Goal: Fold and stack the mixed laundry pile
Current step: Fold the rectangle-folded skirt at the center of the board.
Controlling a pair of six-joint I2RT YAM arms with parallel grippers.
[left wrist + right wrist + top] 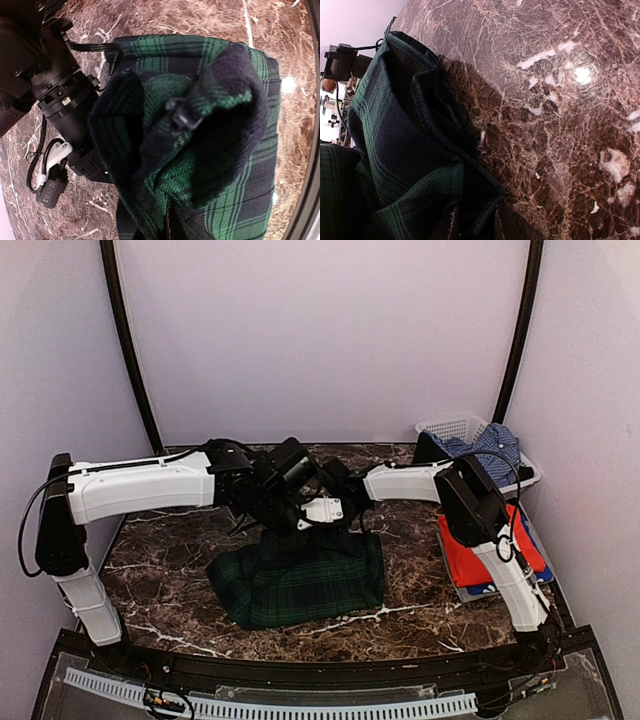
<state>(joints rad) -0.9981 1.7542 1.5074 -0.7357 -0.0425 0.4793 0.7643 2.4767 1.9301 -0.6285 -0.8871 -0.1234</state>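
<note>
Green tartan skirt (300, 585) lies mid-worktop (180, 540), its far edge bunched up. R gripper (318, 512) fingers clamped on that edge. L gripper (287, 505) beside it, holding up a fold of the cloth. Red-orange T-shirt (465, 560) sits right of skirt.

Soft overhead light leaves glare spots on the marble tabletop (545, 150), and wrist views bend at the edges.
</note>
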